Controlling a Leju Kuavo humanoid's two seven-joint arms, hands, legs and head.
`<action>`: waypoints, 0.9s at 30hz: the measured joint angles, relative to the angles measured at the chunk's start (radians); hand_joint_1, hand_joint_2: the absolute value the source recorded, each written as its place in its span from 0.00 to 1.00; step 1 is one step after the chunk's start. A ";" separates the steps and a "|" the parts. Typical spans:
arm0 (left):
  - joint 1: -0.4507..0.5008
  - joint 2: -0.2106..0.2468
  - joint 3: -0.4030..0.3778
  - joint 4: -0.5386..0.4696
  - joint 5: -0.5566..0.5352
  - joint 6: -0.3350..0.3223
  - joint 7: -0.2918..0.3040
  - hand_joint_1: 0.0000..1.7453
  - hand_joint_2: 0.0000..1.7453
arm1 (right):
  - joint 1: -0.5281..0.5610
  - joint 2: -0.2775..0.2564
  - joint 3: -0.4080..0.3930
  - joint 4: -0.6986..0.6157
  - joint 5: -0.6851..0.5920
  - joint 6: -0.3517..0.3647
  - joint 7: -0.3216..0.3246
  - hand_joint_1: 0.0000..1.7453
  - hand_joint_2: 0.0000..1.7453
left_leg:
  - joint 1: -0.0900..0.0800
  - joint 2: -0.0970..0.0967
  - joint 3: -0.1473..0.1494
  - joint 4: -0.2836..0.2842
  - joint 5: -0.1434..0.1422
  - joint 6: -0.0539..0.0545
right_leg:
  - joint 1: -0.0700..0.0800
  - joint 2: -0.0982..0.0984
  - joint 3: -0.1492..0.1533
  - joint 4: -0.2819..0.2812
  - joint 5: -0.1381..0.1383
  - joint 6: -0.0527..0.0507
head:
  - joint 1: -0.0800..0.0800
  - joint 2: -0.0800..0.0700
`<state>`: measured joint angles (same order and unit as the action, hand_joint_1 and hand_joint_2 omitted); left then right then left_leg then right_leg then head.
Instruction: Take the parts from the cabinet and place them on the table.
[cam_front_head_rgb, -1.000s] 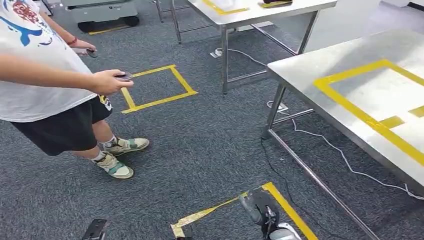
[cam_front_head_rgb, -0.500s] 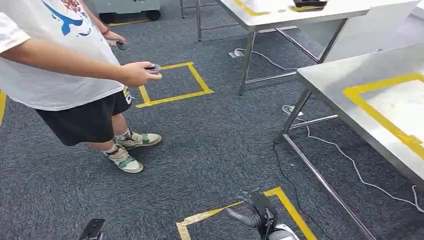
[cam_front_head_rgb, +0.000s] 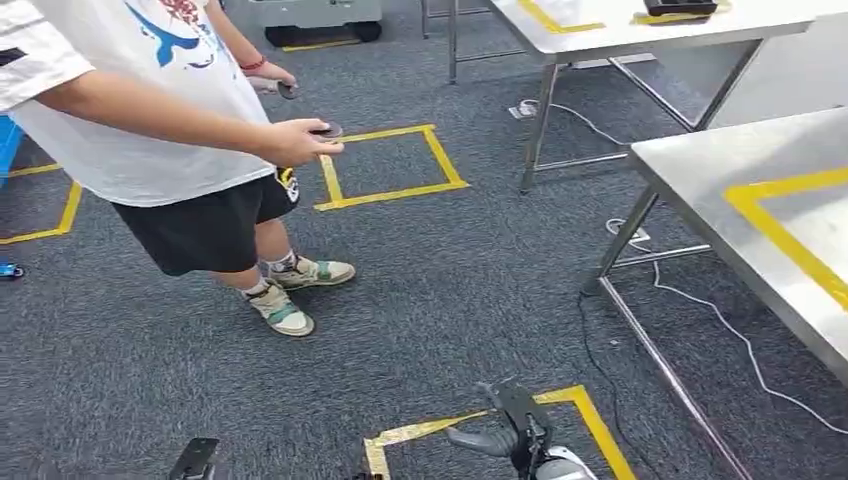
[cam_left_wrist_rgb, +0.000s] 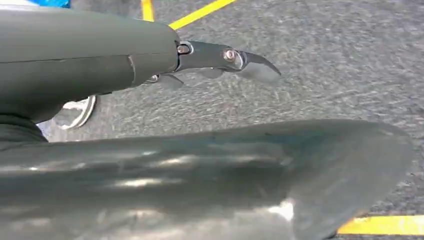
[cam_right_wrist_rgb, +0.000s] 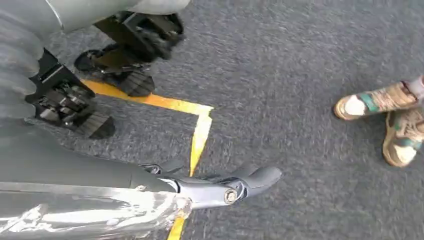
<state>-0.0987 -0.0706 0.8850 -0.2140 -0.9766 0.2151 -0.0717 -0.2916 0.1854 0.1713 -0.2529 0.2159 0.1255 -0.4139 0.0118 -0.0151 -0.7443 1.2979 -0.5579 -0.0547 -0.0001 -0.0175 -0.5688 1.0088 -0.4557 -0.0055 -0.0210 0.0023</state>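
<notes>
Travel step, as we judge it. Our right hand (cam_front_head_rgb: 510, 432) and left hand (cam_left_wrist_rgb: 220, 60) hang over the carpet (cam_front_head_rgb: 430, 290), fingers spread, holding nothing. We see no cabinet or parts; a steel table (cam_front_head_rgb: 700, 170) stands near a person (cam_front_head_rgb: 150, 110). Next: locate the cabinet.

Steel table (cam_front_head_rgb: 700, 165) with yellow tape outline, right of view; surface seemingly bare

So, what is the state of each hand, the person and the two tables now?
Left hand: hangs, fingers apart, holds nothing.
Right hand: hangs, fingers apart, holds nothing.
Person: stands, a dark controller in each hand.
Near table: marked with yellow tape.
Far table: carries a dark object.
</notes>
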 joint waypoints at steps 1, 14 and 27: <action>0.002 0.000 0.000 0.000 0.000 -0.001 0.000 0.00 0.00 | 0.000 0.000 0.000 0.000 0.000 0.005 0.000 0.00 1.00 | 0.000 0.002 0.021 -0.040 0.034 0.000 | 0.000 -0.009 0.000 0.000 0.000 0.000 | 0.000 0.000; -0.003 0.000 0.000 0.000 -0.003 -0.011 0.000 0.00 0.00 | 0.001 0.002 0.000 -0.004 0.004 0.004 -0.013 0.00 1.00 | -0.004 -0.002 0.160 -0.317 0.137 0.056 | 0.005 0.014 -0.131 0.303 -0.157 0.047 | 0.008 0.000; -0.004 -0.004 0.000 0.000 -0.006 -0.014 0.000 0.00 0.00 | -0.006 0.004 0.000 -0.005 0.008 0.010 -0.019 0.00 1.00 | 0.001 -0.018 0.098 -0.219 0.084 0.009 | -0.006 0.047 -0.001 0.011 -0.005 0.001 | -0.003 0.000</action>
<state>-0.1025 -0.0748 0.8854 -0.2140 -0.9831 0.2014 -0.0717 -0.2976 0.1892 0.1709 -0.2575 0.2239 0.1354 -0.4330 0.0129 -0.0335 -0.6462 1.0784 -0.4738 -0.0457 -0.0060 0.0299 -0.5696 1.0203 -0.4607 -0.0042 -0.0244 0.0023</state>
